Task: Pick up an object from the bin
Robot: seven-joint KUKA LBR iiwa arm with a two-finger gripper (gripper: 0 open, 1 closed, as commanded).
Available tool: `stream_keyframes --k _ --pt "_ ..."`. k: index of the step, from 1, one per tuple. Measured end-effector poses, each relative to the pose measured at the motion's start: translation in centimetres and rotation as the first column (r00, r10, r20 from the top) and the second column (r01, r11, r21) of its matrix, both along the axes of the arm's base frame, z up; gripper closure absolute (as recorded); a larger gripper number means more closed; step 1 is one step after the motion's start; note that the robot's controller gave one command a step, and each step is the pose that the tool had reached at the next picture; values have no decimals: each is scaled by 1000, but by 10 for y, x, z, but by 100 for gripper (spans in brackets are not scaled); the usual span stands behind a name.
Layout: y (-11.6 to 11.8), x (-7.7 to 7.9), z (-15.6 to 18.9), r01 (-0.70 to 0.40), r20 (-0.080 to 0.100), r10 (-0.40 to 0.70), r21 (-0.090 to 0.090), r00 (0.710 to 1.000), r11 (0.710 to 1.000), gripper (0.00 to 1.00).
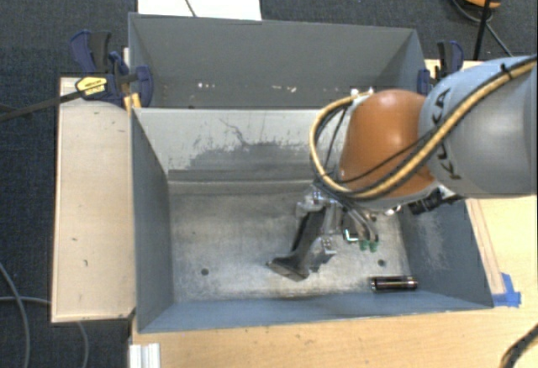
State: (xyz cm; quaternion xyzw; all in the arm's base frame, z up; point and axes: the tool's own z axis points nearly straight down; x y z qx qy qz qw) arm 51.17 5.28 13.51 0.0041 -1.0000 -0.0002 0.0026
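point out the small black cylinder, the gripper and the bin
small black cylinder point(393, 282), camera view, its middle
gripper point(296, 262), camera view, its low dark end
bin point(218, 223), camera view, bare floor

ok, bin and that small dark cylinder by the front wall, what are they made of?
Bin: grey sheet metal by the look, matte finish, with pale scuffs and scratches on the floor and back slope. Dark cylinder: likely plastic or painted metal, black with a slight sheen along its length. It is too small to say more.
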Motion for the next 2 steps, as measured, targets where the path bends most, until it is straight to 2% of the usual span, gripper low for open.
stream_keyframes --k 1,2 --pt "0 2 4 1 7 -1 0 1000 1000 0" --pt "-1 -6 -55 51 12 -51 -1 999 999 100"
